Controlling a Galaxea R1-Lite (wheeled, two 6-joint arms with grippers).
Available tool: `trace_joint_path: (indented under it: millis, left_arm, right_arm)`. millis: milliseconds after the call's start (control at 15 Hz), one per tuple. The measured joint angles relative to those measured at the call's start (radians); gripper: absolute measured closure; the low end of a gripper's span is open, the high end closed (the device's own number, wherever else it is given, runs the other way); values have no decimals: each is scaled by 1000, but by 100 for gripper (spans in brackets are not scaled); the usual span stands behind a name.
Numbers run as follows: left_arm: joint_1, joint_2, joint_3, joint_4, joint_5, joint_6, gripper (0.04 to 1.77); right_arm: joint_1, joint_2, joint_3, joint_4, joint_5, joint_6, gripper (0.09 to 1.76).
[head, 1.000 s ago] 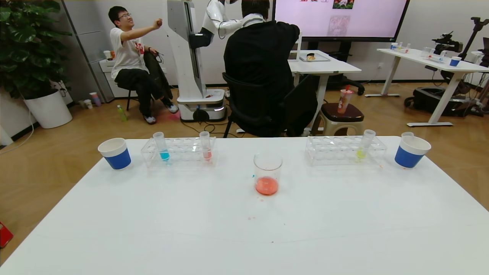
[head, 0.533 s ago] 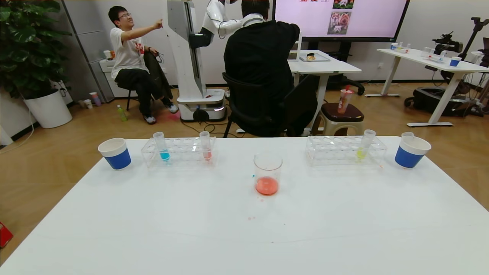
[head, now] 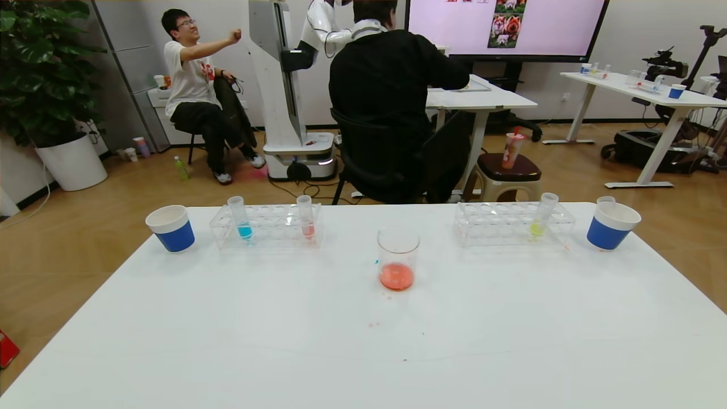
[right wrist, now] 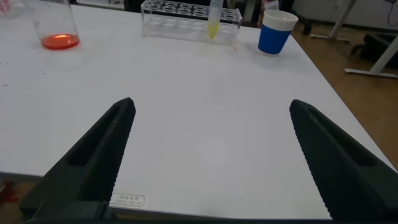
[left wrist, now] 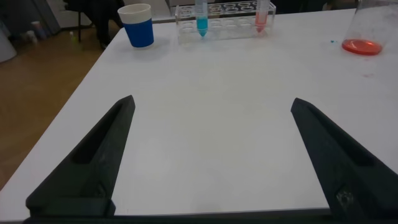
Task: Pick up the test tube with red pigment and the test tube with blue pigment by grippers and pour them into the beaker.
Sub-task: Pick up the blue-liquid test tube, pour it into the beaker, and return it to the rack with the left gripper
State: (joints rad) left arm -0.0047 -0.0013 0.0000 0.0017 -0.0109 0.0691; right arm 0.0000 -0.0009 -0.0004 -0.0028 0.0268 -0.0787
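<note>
Both arms are sitting back at the near edge of the counter (head: pixel 363 352), out of the head view. The left gripper (left wrist: pixel 211 155) is hanging wide open over bare counter with nothing between its fingers, and the right gripper (right wrist: pixel 211 155) is doing the same on its own side. Compared with the views from a second ago, nothing on the counter is moving: only the two people in the room behind are shifting and the wall screen is changing its picture. From the left gripper, the blue tube (left wrist: pixel 201 17) is standing upright at about twelve o'clock in the left rack (left wrist: pixel 224 14), with the red tube (left wrist: pixel 262 15) at about one o'clock near the rack's other end. The beaker (head: pixel 398 259) is sitting mid-counter, at roughly two o'clock from the left gripper and ten o'clock from the right, and it is already holding a shallow pool of red-orange liquid. The yellow-green tube (right wrist: pixel 213 20) is leaning in the right rack (right wrist: pixel 190 18). A blue cup (head: pixel 171 228) is standing beyond the outer end of the left rack. With everything at rest, the robot is probably pausing before a reach, most likely for the blue tube, whose liquid is not yet in the beaker.
</note>
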Motion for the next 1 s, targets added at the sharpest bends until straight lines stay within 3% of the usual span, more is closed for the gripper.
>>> trace_joint_path:
  millis: [667,1000]
  left_arm:
    - [0,0,-3,-14,-7,1,6]
    - [-2,82,-161,20,-63,2,6]
  right_arm:
    - [0,0,0,0,0,0,12]
    - [0,0,0,0,0,0,12]
